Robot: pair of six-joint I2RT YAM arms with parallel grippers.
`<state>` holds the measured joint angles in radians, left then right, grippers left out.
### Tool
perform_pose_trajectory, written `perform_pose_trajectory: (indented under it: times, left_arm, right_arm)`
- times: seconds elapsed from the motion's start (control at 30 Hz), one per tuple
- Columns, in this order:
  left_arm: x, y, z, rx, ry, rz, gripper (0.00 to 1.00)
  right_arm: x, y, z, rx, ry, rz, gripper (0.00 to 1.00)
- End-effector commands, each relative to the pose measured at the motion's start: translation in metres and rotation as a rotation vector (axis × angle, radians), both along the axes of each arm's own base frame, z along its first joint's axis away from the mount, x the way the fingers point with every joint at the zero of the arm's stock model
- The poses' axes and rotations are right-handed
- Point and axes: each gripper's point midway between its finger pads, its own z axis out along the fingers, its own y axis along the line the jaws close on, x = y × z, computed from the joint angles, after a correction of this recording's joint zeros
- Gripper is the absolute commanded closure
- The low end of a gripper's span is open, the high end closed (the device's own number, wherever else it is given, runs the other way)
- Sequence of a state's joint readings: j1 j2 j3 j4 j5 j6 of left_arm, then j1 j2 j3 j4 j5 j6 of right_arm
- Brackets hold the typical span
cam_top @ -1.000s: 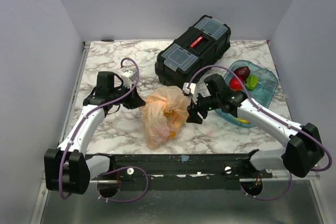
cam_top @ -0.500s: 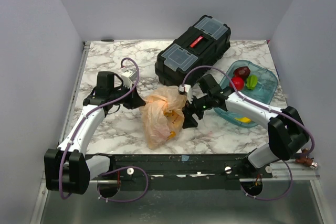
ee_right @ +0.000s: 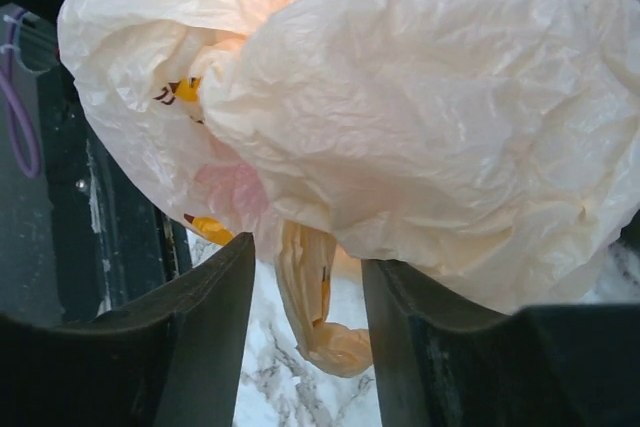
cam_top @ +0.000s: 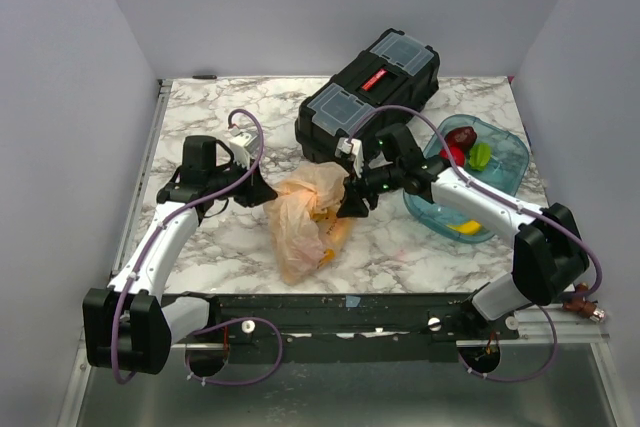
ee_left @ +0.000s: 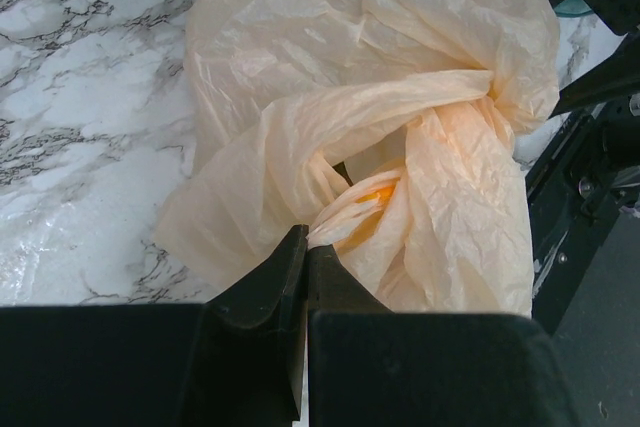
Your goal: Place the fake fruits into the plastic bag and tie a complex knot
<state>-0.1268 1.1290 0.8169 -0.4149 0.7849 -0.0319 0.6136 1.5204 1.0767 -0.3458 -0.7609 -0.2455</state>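
Plainly a soft load: the plastic bag (cam_top: 310,219) lies crumpled mid-table, toward the near edge.
Its film looks light, limp and slippery, so a bunched handle strip seems the surest hold. The left gripper (ee_left: 304,247) is closed on a fold at the bag's left; the right gripper (ee_right: 305,262) stands open astride a hanging strip. Some fake fruits (cam_top: 453,155) lie in the blue tray (cam_top: 505,172) to the right.

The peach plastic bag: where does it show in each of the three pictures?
Top external: plastic bag near the centre of the picture.
Left wrist: plastic bag fills most of the picture.
Right wrist: plastic bag fills the upper part.
Shared landmark: the marble table under it, seen in all three.
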Motion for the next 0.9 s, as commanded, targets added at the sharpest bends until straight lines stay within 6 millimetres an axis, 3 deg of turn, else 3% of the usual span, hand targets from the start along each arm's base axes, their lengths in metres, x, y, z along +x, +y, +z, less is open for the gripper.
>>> perform_pose_trajectory:
  times: [0.0,0.1,0.17,0.27,0.37,0.53,0.57,0.67,0.77,0.87]
  left_arm:
    - [0.005,-0.002,0.015,-0.02,-0.034,0.018,1.0]
    - [0.003,-0.002,0.026,-0.031,-0.049,0.019,1.0]
    - [0.001,-0.004,0.033,-0.05,-0.057,0.018,1.0]
    - [0.0,-0.006,0.032,-0.072,-0.042,0.029,1.0]
    - [0.001,-0.007,0.026,-0.066,-0.021,0.036,1.0]
    - [0.005,-0.006,0.023,-0.062,-0.014,0.045,1.0]
    - [0.005,-0.006,0.022,-0.061,-0.011,0.048,1.0]
    - [0.006,-0.004,0.025,-0.046,-0.002,0.059,1.0]
    - [0.005,0.004,0.039,0.004,-0.029,0.074,1.0]
    - [0.006,0.02,0.068,0.072,-0.103,0.128,1.0]
  right_arm:
    - [-0.004,-0.002,0.001,-0.014,-0.025,0.028,0.55]
    - [-0.005,-0.013,-0.004,-0.059,-0.056,0.019,0.52]
    - [-0.004,-0.018,-0.008,-0.075,-0.077,-0.006,0.28]
    - [-0.001,-0.015,-0.016,-0.07,-0.083,-0.025,0.23]
    - [0.005,-0.008,-0.025,-0.067,-0.076,-0.026,0.34]
    - [0.015,0.001,-0.021,-0.021,-0.11,-0.028,0.53]
    - [0.015,0.002,-0.019,-0.016,-0.106,-0.03,0.61]
    - [0.015,-0.004,-0.015,-0.049,-0.107,-0.05,0.99]
    - [0.012,-0.024,-0.008,-0.134,-0.118,-0.111,0.99]
    - [0.005,-0.047,0.007,-0.209,-0.14,-0.146,0.99]
